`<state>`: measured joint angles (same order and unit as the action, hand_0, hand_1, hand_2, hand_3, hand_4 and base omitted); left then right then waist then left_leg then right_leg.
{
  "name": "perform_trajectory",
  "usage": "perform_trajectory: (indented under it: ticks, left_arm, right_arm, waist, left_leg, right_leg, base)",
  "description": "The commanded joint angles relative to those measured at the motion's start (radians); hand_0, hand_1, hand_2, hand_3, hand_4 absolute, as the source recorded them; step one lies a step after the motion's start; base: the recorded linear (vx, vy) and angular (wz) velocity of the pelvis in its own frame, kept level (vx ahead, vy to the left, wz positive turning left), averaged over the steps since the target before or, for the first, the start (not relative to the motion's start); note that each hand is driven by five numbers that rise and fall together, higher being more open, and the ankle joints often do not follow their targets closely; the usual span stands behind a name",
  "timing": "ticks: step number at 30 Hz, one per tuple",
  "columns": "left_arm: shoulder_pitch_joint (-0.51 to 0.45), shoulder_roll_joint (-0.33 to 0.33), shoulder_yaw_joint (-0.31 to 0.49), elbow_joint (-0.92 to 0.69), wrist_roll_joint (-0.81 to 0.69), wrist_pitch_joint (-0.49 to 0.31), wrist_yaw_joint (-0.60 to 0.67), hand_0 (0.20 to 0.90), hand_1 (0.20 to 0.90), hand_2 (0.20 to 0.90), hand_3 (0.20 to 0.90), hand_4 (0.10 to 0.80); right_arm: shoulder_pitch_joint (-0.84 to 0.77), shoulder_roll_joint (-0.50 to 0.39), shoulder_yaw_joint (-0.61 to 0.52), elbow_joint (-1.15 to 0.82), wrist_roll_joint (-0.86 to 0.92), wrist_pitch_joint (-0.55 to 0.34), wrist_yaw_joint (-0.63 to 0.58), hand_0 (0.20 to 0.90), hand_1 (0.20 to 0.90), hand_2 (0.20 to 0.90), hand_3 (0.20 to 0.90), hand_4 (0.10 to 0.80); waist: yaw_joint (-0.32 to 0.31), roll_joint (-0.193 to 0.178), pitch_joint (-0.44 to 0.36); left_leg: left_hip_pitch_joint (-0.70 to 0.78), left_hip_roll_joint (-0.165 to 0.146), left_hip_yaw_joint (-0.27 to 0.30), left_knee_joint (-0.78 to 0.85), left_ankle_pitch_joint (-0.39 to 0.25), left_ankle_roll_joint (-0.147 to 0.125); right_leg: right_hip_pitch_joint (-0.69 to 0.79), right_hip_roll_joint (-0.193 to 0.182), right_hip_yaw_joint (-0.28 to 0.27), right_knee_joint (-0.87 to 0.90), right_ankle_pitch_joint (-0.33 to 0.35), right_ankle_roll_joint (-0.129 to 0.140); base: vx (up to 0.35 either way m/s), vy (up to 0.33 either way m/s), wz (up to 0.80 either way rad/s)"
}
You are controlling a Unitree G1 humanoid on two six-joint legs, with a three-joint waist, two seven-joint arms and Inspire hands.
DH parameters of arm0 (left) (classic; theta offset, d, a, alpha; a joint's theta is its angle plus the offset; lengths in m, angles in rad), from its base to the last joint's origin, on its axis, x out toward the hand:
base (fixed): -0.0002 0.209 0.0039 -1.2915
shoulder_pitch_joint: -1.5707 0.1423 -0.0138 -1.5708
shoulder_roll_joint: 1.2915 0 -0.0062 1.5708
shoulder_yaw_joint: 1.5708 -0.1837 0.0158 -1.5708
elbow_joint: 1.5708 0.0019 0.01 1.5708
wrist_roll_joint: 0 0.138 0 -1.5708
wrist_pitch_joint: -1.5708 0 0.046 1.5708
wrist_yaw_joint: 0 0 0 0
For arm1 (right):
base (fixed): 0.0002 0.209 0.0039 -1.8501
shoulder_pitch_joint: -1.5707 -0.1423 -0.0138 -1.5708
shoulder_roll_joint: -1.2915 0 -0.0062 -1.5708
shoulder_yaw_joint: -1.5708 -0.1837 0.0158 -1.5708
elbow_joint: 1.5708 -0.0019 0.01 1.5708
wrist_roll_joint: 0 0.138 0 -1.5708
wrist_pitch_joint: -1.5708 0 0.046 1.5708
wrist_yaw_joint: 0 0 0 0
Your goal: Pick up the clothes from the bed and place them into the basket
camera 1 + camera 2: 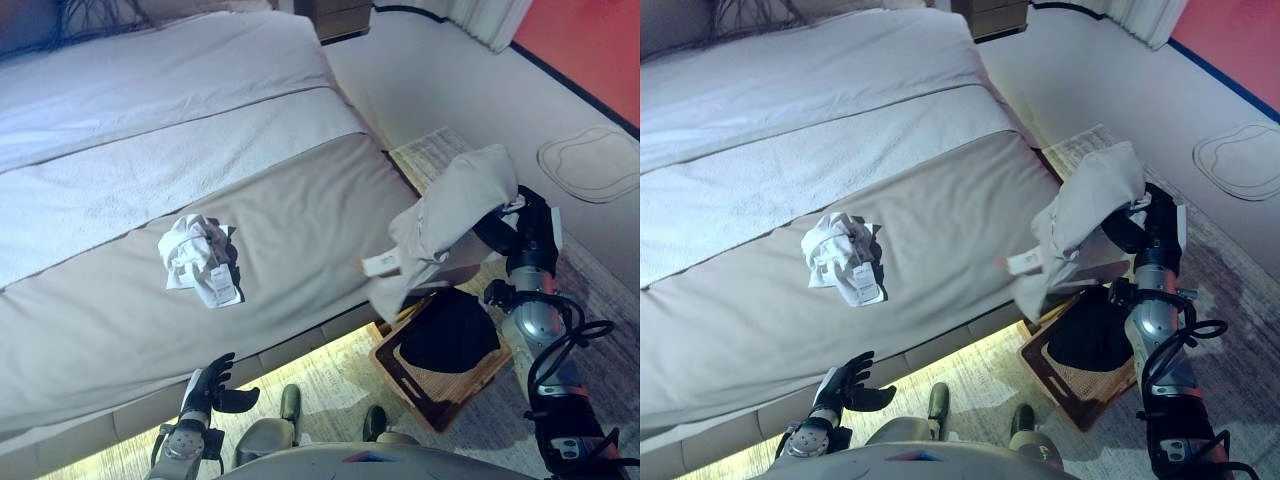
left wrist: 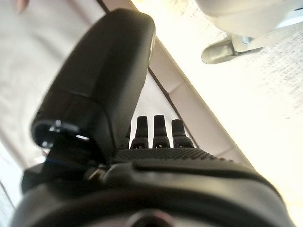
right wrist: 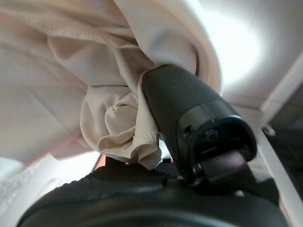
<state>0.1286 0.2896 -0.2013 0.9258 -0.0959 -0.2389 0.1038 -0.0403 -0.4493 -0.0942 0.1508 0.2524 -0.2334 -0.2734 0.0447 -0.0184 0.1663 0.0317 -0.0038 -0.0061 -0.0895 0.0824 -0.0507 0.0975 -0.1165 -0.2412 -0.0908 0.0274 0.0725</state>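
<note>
Carrying a beige garment (image 1: 455, 215) toward the basket (image 1: 440, 385).
The right hand (image 1: 527, 225) pinched its bunched cloth; the basket sat just below, so release should wait until centred.

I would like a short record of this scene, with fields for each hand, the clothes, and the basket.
right hand: shut on beige garment, held up beside the bed, above the basket
left hand: open, holds nothing, low by the bed's near edge
white garment: crumpled on the bed, untouched
basket: on the floor by the bed, dark cloth already inside
task state: one garment in hand, one left on the bed
</note>
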Motion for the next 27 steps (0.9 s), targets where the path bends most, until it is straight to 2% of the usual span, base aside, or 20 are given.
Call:
perform_trajectory:
  ticks: [1, 10, 18, 27]
  left_arm:
    - [-0.027, 0.028, -0.037, 0.047, 0.02, -0.016, -0.008, 0.9, 0.9, 0.9, 0.9, 0.8]
    - [-0.03, 0.031, -0.016, 0.036, 0.042, 0.01, -0.016, 0.9, 0.9, 0.9, 0.9, 0.8]
    - [-0.011, 0.027, -0.006, 0.036, 0.075, 0.022, -0.02, 0.9, 0.9, 0.9, 0.9, 0.8]
    - [-0.034, 0.048, -0.039, 0.072, 0.066, 0.015, -0.024, 0.9, 0.9, 0.9, 0.9, 0.8]
  right_arm:
    - [-0.026, -0.032, -0.064, -0.157, -0.014, -0.163, -0.042, 0.3, 0.3, 0.3, 0.2, 0.1]
    - [0.051, 0.003, -0.072, -0.115, 0.002, -0.078, -0.073, 0.3, 0.3, 0.3, 0.2, 0.1]
    - [0.09, 0.059, -0.053, 0.108, -0.023, -0.042, -0.179, 0.3, 0.3, 0.3, 0.2, 0.1]
    - [0.057, 0.075, -0.025, 0.485, 0.074, -0.07, -0.296, 0.3, 0.3, 0.3, 0.2, 0.1]
  waist:
    - [-0.002, 0.001, -0.123]
    - [-0.033, 0.005, -0.12]
    - [-0.035, 0.001, -0.117]
    - [-0.008, 0.015, -0.11]
  left_leg:
    - [0.008, 0.059, 0.078, 0.002, -0.046, 0.001]
    - [0.022, 0.067, 0.093, 0.002, -0.049, -0.001]
    - [0.029, 0.078, 0.099, 0.002, -0.051, -0.006]
    - [0.012, 0.081, 0.089, 0.002, -0.045, -0.013]
  right_leg:
    - [-0.019, -0.047, 0.005, 0.017, 0.072, 0.07]
    - [-0.022, -0.044, 0.022, 0.021, 0.072, 0.07]
    - [-0.019, -0.04, 0.024, 0.013, 0.074, 0.07]
    - [-0.026, -0.038, 0.009, 0.004, 0.078, 0.068]
  base:
    - [0.004, -0.032, -0.18]
    - [-0.013, -0.025, -0.08]
    - [-0.003, -0.042, -0.04]
    - [-0.015, -0.014, 0.0]
